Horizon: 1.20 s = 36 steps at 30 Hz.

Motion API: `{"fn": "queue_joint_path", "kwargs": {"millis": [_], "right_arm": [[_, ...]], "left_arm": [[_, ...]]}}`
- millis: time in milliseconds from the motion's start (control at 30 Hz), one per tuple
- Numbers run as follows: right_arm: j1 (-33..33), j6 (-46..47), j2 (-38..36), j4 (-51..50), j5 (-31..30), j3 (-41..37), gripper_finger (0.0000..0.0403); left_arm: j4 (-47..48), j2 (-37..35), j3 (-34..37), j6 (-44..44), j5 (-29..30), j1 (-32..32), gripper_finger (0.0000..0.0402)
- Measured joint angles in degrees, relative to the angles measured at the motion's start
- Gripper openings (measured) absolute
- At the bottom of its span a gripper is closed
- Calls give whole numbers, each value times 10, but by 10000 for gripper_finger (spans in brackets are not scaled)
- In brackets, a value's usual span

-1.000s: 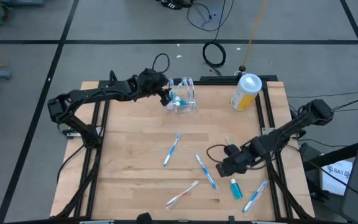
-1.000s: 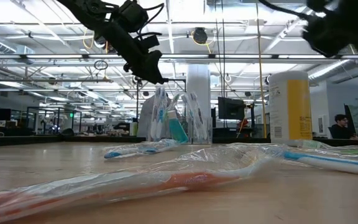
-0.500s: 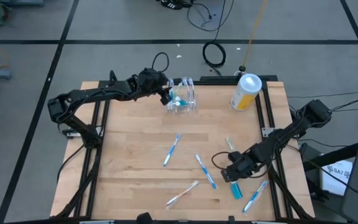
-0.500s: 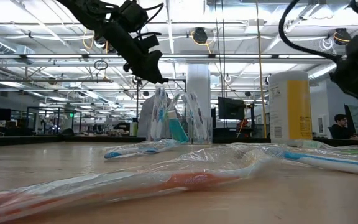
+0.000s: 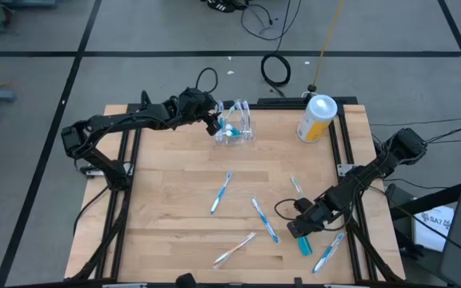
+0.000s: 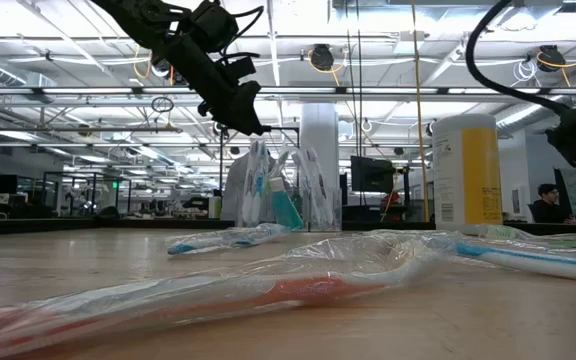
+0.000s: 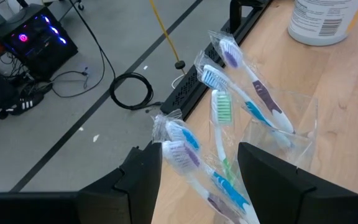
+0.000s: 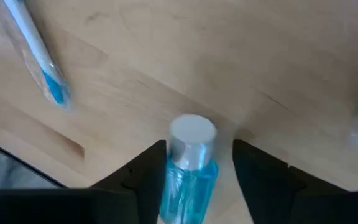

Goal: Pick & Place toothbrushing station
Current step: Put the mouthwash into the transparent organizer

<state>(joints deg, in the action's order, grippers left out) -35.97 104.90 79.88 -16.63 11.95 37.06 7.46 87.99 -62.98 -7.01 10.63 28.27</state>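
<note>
The right gripper [image 5: 297, 230] is down low near the front right of the table [image 5: 174, 172], and its fingers [image 8: 138, 180] straddle a small blue bottle [image 8: 188, 163] with a pale cap, lying flat on the wood. In the right wrist view the two dark fingers sit on either side of the bottle, close to its sides, but whether they press it cannot be told from here. Just beside that spot in the high view lies a wrapped toothbrush [image 5: 328, 252] toward the table's front edge, and another [image 5: 266, 220] lies a little to the left of the gripper. Three more loose brushes rest on the wood, one mid-table [image 5: 221, 193], one just beyond the right gripper and one with a reddish handle near the front [image 5: 234, 249]. At the back, the left gripper [image 5: 214, 122] hovers just beside the holder [image 5: 237, 125], the clear cup standing upright near the table's far edge with several wrapped brushes sticking out of it. Its fingers [image 7: 143, 180] stand wide apart with nothing between them, and the brush heads show just ahead of them in the left wrist view. The yellow canister [image 5: 317, 118] stands upright at the back right corner, well apart from the holder.
</note>
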Motion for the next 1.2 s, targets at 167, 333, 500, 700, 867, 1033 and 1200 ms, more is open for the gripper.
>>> {"fn": "queue_joint_path", "kwargs": {"millis": [167, 333, 500, 700, 867, 1033, 1200], "right_arm": [[-6, 7, 0, -3, -2, 0, 126], [-5, -13, -1, 3, -34, 0, 88], [6, -34, 0, 41, -103, 0, 83], [53, -225, -10, 125, -213, 0, 90], [116, -410, -10, 127, -322, 0, 90], [197, -599, -10, 184, -461, 0, 90], [281, -863, -10, 368, -481, 0, 91]], "left_arm": [[0, 0, 0, 0, 0, 0, 218], [0, 0, 0, 0, 0, 0, 218], [-8, 0, 0, 0, 0, 0, 218], [-21, 0, 0, 0, 0, 0, 218], [-21, 0, 0, -1, 0, 0, 218], [-20, -3, 0, -13, 1, 0, 218], [6, -40, 1, -38, 82, 0, 218]]}}
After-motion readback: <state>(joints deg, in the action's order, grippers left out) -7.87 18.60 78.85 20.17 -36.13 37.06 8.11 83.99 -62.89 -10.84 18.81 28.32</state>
